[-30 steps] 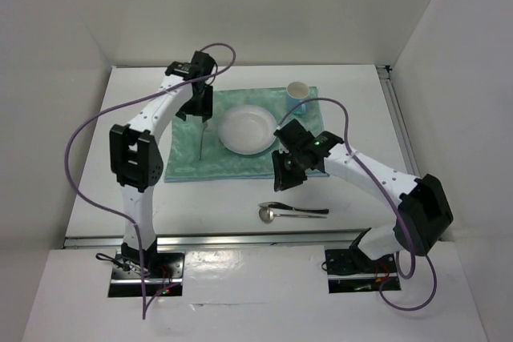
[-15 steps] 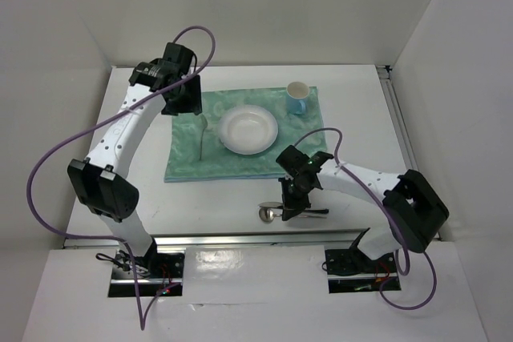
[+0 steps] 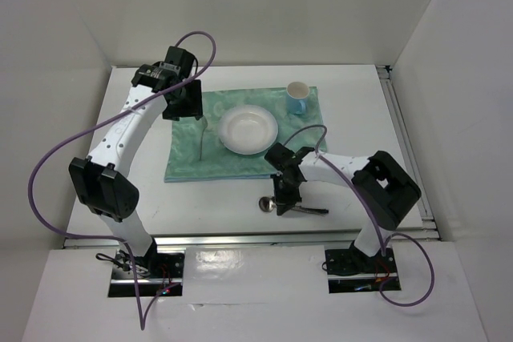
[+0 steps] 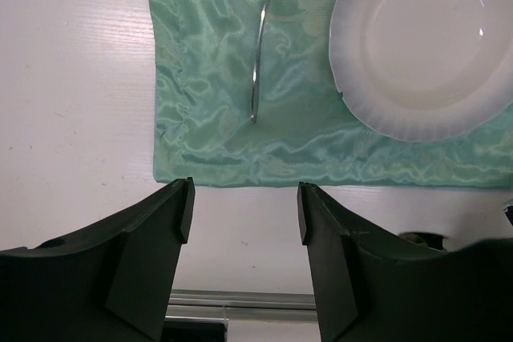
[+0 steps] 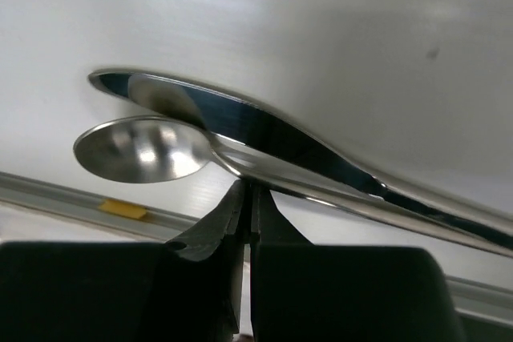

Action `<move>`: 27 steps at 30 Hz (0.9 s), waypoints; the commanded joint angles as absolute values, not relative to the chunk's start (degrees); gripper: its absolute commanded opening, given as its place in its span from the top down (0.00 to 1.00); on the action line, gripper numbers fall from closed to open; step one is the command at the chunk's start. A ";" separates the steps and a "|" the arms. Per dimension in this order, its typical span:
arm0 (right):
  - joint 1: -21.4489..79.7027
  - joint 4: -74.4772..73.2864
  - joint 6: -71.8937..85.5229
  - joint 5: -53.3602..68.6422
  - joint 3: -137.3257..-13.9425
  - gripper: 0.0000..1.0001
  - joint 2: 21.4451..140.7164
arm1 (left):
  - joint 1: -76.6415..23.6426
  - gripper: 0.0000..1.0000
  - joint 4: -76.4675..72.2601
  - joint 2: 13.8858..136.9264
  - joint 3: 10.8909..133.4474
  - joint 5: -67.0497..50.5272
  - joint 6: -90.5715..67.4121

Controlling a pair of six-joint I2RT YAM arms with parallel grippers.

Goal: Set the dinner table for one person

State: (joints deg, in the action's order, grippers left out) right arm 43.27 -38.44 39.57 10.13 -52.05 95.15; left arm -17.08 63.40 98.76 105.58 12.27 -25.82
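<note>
White dinner table (image 3: pixel 216 202) spreads under both arms, its metal rail (image 3: pixel 240 237) along the near edge. Just inside that edge the right claw (image 5: pixel 247 190) sits low, fingers pinched together, tips at the neck of a spoon (image 5: pixel 140 150) lying against a knife (image 5: pixel 264 130); whether they nip it is hidden. Toward the far-left corner the left claw (image 4: pixel 244 194) hangs spread above a green mat (image 4: pixel 208 118), where the fork (image 4: pixel 260 54) is cut off at its top.

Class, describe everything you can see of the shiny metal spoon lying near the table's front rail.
The shiny silver metal spoon has an oval, mirror-bright bowl and a slim handle. It lies flat on the white tabletop beside the rail, with a steel table knife close alongside, next to its neck. The right gripper, fingers together, sits at that neck.
</note>
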 commanded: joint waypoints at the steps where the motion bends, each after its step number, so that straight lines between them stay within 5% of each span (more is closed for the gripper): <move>1: 43.16 -35.33 37.79 5.63 -55.80 0.97 97.29 | -17.14 0.29 63.19 99.14 105.91 12.48 -26.37; 8: 43.15 -37.27 35.77 3.96 -60.11 0.97 98.17 | -17.14 0.29 63.19 99.67 105.91 12.48 -26.89; 14: 44.30 -38.14 33.22 0.10 -55.39 1.00 86.69 | -17.14 0.29 63.19 98.97 105.91 10.72 -26.89; 15: 44.30 -39.01 33.22 -0.61 -54.85 0.95 85.44 | -17.14 0.29 62.67 98.27 105.30 10.72 -26.89; 16: 44.30 -39.63 33.22 -1.40 -54.84 0.76 84.56 | -17.14 0.29 62.67 98.26 105.29 10.72 -26.89; 18: 44.30 -41.65 32.52 -2.20 -54.14 0.57 84.02 | -17.14 0.29 62.67 97.73 105.29 10.72 -26.89; 24: 44.30 -40.61 30.33 -0.26 -53.61 0.36 87.45 | -17.67 0.29 62.67 97.73 105.29 10.72 -26.89; 27: 44.30 -40.00 29.10 -0.26 -53.61 0.36 89.11 | -17.67 0.29 62.67 97.21 104.68 10.72 -26.89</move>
